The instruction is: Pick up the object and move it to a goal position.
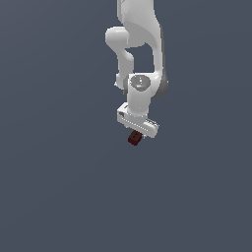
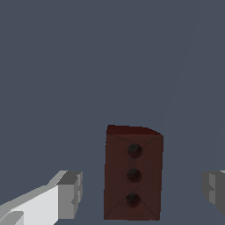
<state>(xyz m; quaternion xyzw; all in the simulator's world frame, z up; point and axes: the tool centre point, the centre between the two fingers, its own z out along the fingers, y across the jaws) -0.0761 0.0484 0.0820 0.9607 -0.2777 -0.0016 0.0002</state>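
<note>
The object (image 1: pixel 134 139) is a tiny dark red-brown cube on the flat grey-blue floor, directly under the white hand of the arm. In the wrist view the object (image 2: pixel 133 173) shows as a red-brown block with three dark round holes in a row on one face. My gripper (image 1: pixel 137 132) is lowered over it. In the wrist view my gripper (image 2: pixel 141 189) is open, with one grey fingertip (image 2: pixel 71 193) on each side of the block. A clear gap shows between each pad and the block, so neither pad touches it.
The white arm (image 1: pixel 140 44) comes down from the top of the exterior view. Around it there is only the uniform grey-blue floor (image 1: pixel 59 187); no other object, container, edge or goal marker is in view.
</note>
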